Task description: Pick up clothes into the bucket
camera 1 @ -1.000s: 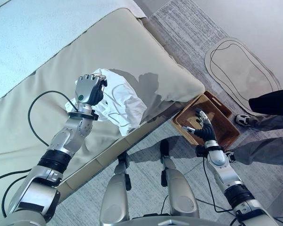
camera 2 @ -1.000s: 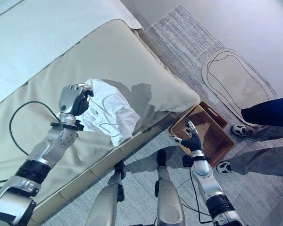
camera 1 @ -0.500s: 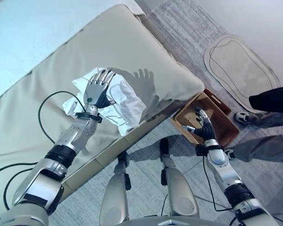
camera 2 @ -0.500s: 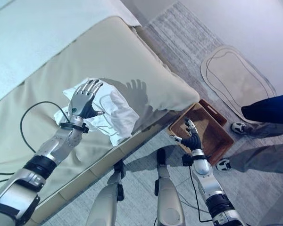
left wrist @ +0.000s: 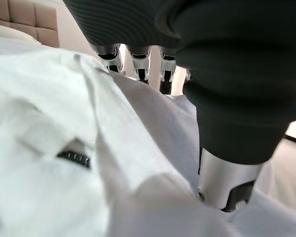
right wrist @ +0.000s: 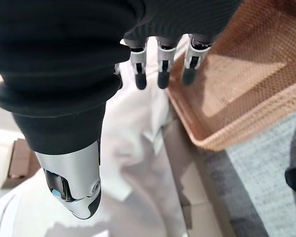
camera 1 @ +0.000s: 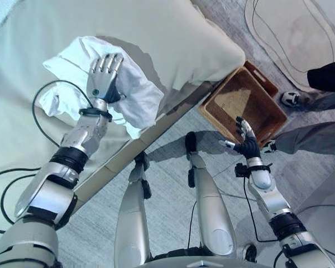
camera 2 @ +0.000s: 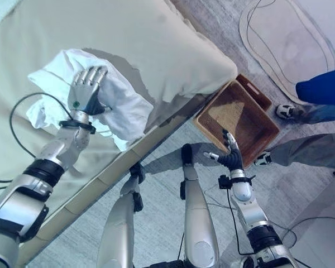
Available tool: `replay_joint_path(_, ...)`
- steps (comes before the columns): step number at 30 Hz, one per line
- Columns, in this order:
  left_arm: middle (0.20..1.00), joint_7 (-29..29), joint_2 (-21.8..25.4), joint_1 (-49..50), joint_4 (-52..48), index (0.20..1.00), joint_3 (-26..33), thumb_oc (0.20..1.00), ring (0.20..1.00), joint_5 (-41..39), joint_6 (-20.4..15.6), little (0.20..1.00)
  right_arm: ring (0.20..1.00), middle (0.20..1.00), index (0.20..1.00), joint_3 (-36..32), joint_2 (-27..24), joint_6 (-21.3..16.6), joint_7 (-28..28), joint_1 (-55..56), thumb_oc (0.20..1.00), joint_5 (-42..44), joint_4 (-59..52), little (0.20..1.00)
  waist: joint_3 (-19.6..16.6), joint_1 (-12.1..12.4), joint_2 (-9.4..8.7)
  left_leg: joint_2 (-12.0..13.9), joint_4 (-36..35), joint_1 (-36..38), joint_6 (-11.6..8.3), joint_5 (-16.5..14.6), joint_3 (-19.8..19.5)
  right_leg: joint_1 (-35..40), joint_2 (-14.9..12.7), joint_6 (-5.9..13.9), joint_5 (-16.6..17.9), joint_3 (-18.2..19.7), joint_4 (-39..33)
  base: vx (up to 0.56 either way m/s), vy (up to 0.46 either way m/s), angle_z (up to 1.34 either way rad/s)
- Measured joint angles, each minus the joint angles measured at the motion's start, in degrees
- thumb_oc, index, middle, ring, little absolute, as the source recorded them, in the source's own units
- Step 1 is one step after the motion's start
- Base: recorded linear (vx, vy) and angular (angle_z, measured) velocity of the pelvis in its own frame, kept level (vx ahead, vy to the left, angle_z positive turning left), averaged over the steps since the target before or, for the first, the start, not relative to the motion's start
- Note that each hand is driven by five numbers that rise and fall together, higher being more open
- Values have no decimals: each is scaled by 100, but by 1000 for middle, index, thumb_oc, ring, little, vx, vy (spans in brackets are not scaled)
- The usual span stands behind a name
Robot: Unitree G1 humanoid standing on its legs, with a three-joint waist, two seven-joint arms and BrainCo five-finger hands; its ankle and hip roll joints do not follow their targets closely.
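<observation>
Beige bed [camera 1: 173, 39], white shirt [camera 1: 137, 97] near edge; left robot hand [camera 1: 103, 75] flat on it, fingers straight. Right robot hand [camera 1: 245, 144] spread, seemingly over brown basket [camera 1: 243, 100].

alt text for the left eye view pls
The robot's left hand rests with straight fingers on a crumpled white garment at the edge of a beige bed. Its open right hand hangs beside an empty brown woven basket on the floor.

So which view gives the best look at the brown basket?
The left eye view: the whole basket shows there, on the floor beside the bed, with nothing in it. The right eye view shows nearly the same. The right wrist view catches one corner past the right hand. The left wrist view looks across white clothing.
</observation>
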Motion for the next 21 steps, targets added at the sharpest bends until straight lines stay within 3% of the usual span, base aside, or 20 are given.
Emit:
replay_joint_path(3,1000,2,35,-135,35,1000,0,1000,1000,1,56,1000,1000,1000,1000,-91,-21,-46,-58,10,1000,16,-72,1000,0,-42,-1,6,264,-218,-2,-98,-22,-224,-18,1,-139,8,282,-2,11,4)
replay_joint_path(4,875,2,60,-191,58,875,-2,875,875,2,62,875,1000,1000,1000,-111,-22,-48,-61,-1,1000,28,-146,1000,1,-76,-2,7,340,-334,15,-117,-37,-336,-33,-16,-154,9,365,7,21,5)
replay_joint_path(5,586,4,66,-215,97,586,-3,586,586,3,69,586,1000,1000,1000,-111,-21,-49,-61,-11,1000,28,-173,1000,1,-104,-2,-1,387,-390,20,-132,-41,-382,-37,-14,-165,9,407,14,24,4)
replay_joint_path(7,200,0,44,-229,194,200,-11,200,200,3,117,200,1000,1000,1000,-111,-20,-54,-80,-16,1000,28,-177,1000,2,-141,-4,4,476,-438,11,-176,-39,-419,-45,2,-179,29,443,0,0,0)
replay_joint_path(21,200,-124,40,-232,189,200,3,200,200,3,112,200,1000,1000,1000,-109,-11,-62,-107,-23,1000,26,-177,1000,1,-119,-4,-17,557,-251,30,-247,-5,-234,-50,-24,-177,73,478,3,2,-1)
